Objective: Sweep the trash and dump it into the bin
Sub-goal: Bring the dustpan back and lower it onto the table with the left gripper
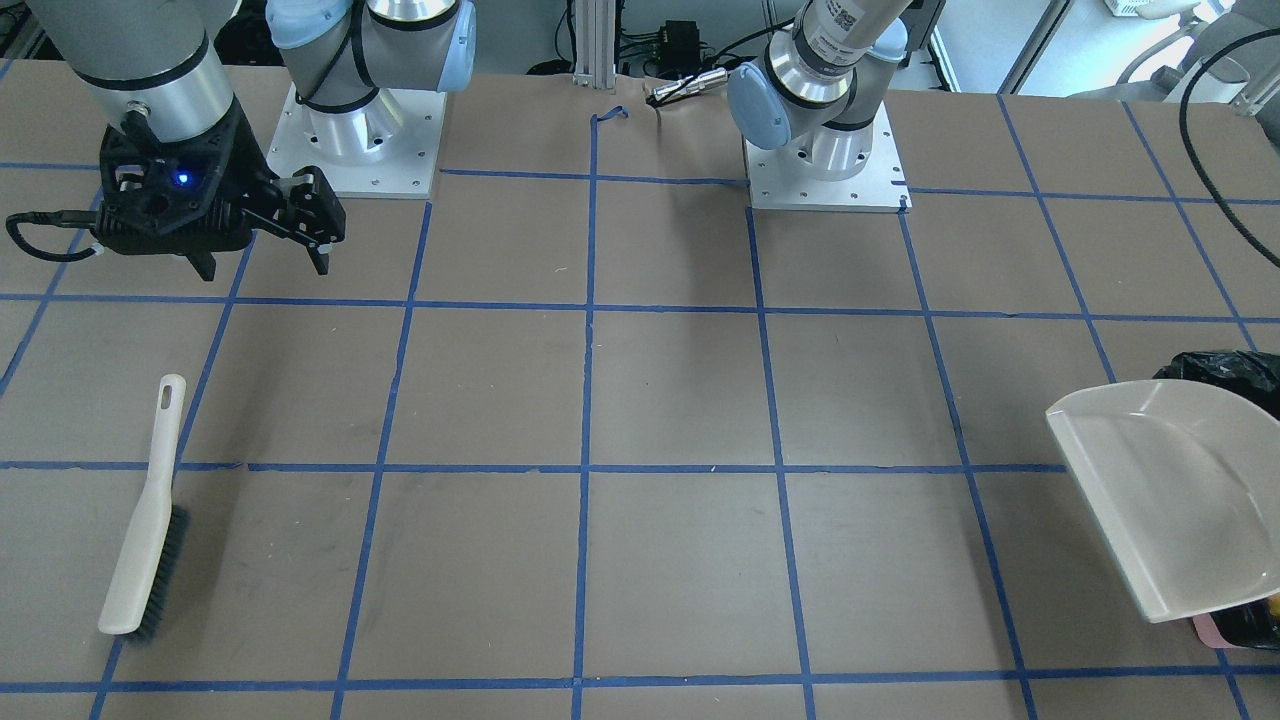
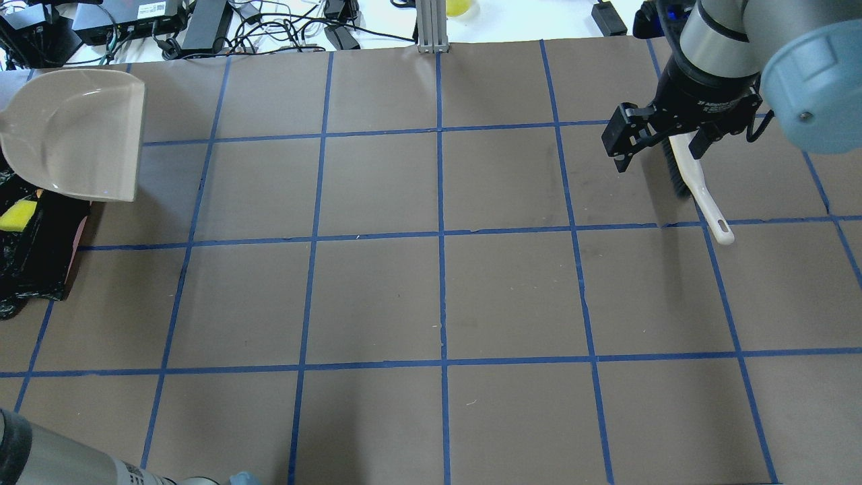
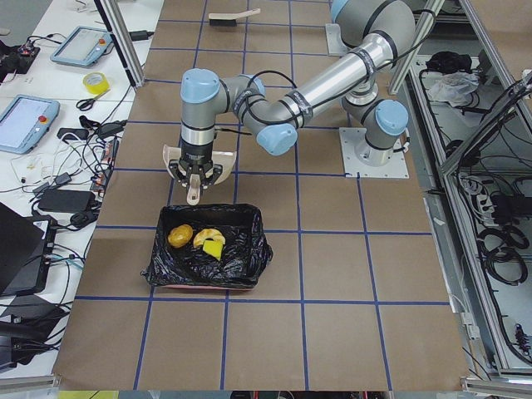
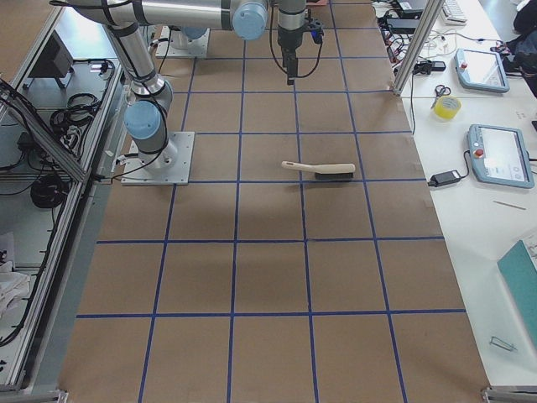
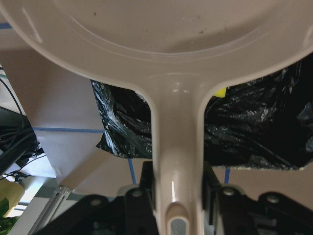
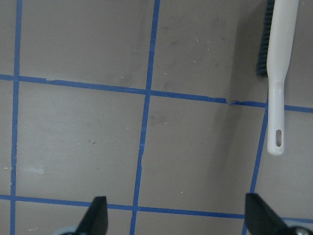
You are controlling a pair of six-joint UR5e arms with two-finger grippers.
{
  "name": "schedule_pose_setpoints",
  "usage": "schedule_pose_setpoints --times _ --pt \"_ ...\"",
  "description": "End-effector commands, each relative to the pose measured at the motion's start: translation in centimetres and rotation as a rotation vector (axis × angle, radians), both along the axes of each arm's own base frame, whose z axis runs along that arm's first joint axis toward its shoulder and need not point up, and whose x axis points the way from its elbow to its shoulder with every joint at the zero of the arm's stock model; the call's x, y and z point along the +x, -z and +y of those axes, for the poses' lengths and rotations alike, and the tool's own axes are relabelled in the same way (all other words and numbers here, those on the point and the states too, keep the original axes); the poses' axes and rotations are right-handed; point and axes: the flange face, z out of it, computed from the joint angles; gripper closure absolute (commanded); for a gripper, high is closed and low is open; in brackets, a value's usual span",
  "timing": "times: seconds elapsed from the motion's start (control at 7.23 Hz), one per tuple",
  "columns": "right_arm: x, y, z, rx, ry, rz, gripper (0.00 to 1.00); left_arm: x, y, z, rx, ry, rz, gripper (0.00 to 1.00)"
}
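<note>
The bin (image 3: 237,258) is pink with a black bag liner and sits at the table's left end. In it lies the trash: a golden-brown lump (image 3: 179,237), a crescent (image 3: 204,236) and a yellow wedge (image 3: 214,248). My left gripper (image 5: 178,188) is shut on the handle of the beige dustpan (image 5: 171,39), which it holds tilted over the bin's edge (image 2: 40,263). The pan (image 1: 1170,500) looks bare inside. My right gripper (image 2: 660,151) hangs open and holds nothing, above the white brush (image 2: 697,185) lying flat on the table.
Brown paper with blue tape squares covers the table (image 1: 680,400). Both arm bases (image 1: 825,165) stand at the robot's edge. Cables and power bricks (image 2: 202,23) lie beyond the far edge. A side bench holds tablets (image 4: 499,155) and a tape roll (image 4: 446,107).
</note>
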Motion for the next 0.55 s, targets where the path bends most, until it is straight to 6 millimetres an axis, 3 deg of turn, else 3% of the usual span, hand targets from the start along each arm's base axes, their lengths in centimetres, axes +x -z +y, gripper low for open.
schedule_pose_setpoints --times 0.0,0.28,0.41 --pt "0.0 0.1 0.0 0.002 0.0 0.001 0.0 -8.8 -0.4 -1.1 0.024 -0.118 0.074 1.0" --pt "0.0 0.1 0.0 0.002 0.0 0.001 0.0 -15.5 0.5 -2.0 0.049 -0.157 0.113 1.0" --pt "0.0 0.1 0.0 0.002 0.0 0.001 0.0 -18.9 2.3 -3.0 0.086 -0.081 0.119 1.0"
